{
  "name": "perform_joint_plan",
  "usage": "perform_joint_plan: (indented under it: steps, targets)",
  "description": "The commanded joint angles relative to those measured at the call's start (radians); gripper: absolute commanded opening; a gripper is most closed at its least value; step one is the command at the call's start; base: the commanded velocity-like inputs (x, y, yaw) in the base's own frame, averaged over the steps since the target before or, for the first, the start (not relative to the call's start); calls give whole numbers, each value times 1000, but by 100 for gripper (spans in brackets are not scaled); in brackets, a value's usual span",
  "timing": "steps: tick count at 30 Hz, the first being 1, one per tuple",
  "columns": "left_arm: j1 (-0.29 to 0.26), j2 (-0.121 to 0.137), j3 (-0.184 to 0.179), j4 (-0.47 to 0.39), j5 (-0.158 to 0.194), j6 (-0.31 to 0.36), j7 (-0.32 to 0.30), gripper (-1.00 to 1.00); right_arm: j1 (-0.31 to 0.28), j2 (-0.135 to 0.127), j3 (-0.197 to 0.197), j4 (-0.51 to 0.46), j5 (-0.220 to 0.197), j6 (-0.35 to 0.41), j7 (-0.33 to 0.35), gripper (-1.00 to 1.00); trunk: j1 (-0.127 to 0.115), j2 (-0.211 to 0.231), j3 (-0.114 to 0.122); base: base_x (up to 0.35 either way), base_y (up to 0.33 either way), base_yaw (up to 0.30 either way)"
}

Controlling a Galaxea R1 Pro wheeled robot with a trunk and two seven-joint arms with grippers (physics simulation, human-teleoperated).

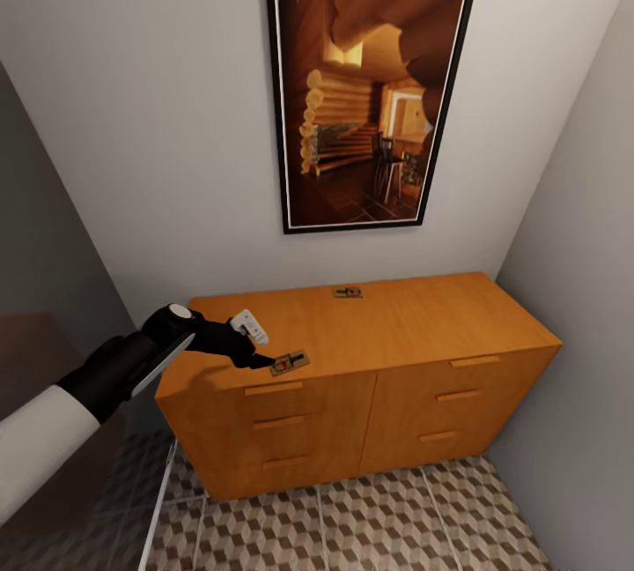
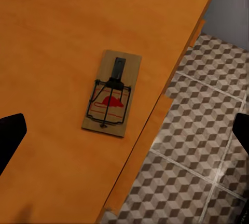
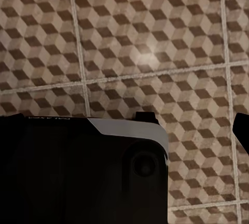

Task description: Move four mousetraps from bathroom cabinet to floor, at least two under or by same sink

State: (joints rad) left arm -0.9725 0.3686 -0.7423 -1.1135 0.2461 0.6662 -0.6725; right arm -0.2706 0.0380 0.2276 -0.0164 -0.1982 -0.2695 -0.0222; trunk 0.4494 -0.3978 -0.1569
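Observation:
Two mousetraps lie on top of the orange-brown cabinet (image 1: 396,324). One mousetrap (image 1: 289,363) is near the front edge, and the other mousetrap (image 1: 348,292) is at the back by the wall. My left gripper (image 1: 262,359) hovers just left of the front one. In the left wrist view that mousetrap (image 2: 111,93) lies flat ahead of the open left gripper (image 2: 127,136), with one dark fingertip (image 2: 10,136) at each side and nothing held. The right gripper (image 3: 124,130) is open over the bathroom floor (image 3: 155,53). The sink is out of view.
The cabinet stands in a narrow alcove between grey walls, under a large framed picture (image 1: 374,86). Cube-patterned floor tiles (image 1: 370,527) lie in front of its drawers (image 1: 286,421). A dark part of my own body (image 3: 78,172) shows in the right wrist view.

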Motion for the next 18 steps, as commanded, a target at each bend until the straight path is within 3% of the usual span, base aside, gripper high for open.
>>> perform_joint_plan:
  steps: [1,18]
  targets:
    - [-2,-1,-2,-1,7,6,2,100,-1,0,9,1,-9,-4,-2,100,1,-2,-4,0,0,0]
    - [-2,-15,-3,0,7,6,2,100,-1,0,9,1,-9,-4,-2,100,1,-2,-27,0,0,0]
